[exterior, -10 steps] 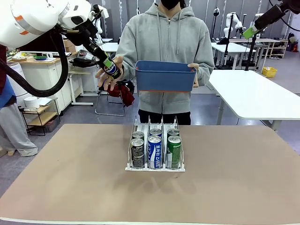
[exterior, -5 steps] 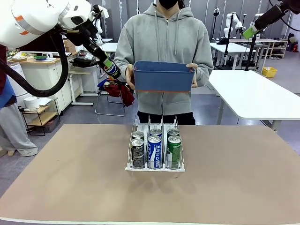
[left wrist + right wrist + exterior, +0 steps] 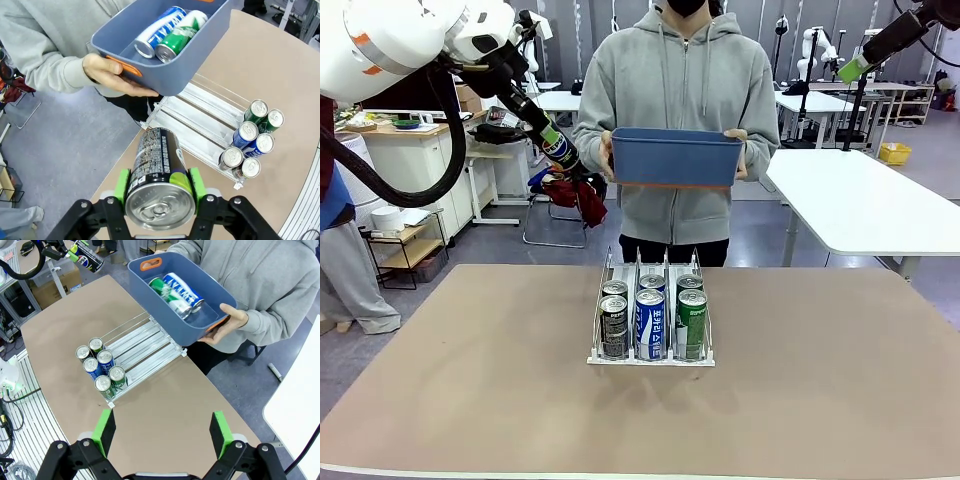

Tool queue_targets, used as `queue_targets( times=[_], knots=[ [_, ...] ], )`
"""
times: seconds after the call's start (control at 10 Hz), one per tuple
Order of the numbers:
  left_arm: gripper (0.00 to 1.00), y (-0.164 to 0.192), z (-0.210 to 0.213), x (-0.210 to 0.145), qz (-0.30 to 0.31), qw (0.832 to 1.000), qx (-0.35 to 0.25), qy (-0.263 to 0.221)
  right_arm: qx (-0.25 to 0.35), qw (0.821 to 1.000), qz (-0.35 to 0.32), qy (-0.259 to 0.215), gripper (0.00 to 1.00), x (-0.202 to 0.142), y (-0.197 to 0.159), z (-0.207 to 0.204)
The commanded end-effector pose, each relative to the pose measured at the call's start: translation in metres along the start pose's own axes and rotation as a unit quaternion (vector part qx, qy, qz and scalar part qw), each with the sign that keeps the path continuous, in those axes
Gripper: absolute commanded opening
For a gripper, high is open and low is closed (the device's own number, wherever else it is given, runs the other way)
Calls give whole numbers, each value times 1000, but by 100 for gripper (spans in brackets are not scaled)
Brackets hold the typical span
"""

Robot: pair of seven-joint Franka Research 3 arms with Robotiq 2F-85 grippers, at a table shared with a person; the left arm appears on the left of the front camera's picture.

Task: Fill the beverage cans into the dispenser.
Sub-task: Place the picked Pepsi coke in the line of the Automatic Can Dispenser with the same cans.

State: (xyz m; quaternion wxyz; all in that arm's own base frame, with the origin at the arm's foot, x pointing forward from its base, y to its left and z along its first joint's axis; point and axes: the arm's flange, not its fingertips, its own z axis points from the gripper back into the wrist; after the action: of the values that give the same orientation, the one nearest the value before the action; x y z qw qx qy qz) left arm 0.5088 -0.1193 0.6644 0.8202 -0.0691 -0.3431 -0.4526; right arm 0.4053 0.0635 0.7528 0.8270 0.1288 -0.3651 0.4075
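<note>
Rear cans [image 3: 652,282] mostly hidden, front cam

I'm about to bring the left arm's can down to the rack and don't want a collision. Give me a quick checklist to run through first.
1. Grip: the left gripper clamps both sides of the black Pepsi can with its pads: ok.
2. Room in the dispenser: each lane holds two cans at the front lip and is bare behind them: ok.
3. Entry at the far end: the blue bin is held above and near that end, so clearance: cannot tell.
4. People: both of the person's hands are on the bin's handles, off the rack: ok.
5. Other arm: the right gripper is open, empty and raised high above the table: ok.
</note>
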Motion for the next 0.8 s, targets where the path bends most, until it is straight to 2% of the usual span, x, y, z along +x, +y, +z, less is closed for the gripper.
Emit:
queue_targets(
  times=[0.0, 0.6, 0.7],
  knots=[
    [38, 1, 2, 0, 0, 1000, 3, -1, 2, 1000, 1, 1, 100, 0, 1, 0],
    [38, 1, 2, 0, 0, 1000, 3, -1, 2, 1000, 1, 1, 100, 0, 1, 0],
    [58, 0, 0, 0, 0, 1000, 0, 0, 2, 1000, 1, 1, 100, 0, 1, 0]
  ],
)
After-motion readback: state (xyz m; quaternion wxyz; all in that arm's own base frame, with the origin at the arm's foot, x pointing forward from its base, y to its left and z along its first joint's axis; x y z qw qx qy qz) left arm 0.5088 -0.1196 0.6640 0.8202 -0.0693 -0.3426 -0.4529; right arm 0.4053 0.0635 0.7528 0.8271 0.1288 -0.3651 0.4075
